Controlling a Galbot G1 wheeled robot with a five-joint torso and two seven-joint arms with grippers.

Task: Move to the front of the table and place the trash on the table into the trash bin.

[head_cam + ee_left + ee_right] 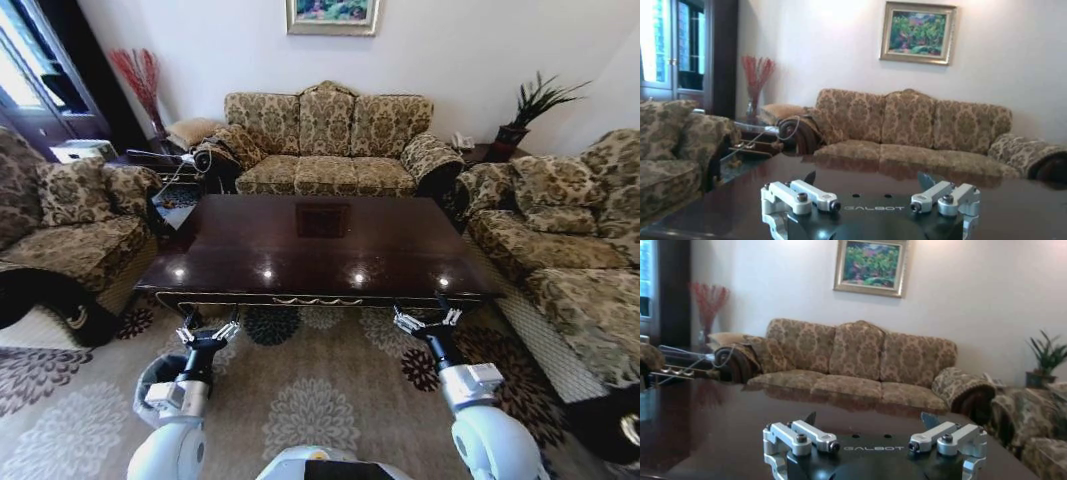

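Observation:
The table (320, 250) of dark glossy wood stands right in front of me, its gold-trimmed apron facing me; its top carries only reflections. The trash is out of view. The trash bin (148, 380), black with a pale bag over its rim, sits on the carpet at the table's near left corner, partly hidden behind my left arm. My left gripper (208, 331) hovers open just before the table's front edge, empty. My right gripper (427, 320) is likewise open and empty at the front edge, further right. Each wrist view shows its own gripper, left (870, 200) and right (870, 440), spread over the tabletop.
A patterned sofa (328, 140) stands behind the table, an armchair (70, 225) to the left and another sofa (570, 230) to the right. A side table (165, 160) with cables is at the back left. Patterned carpet (320, 400) lies between me and the table.

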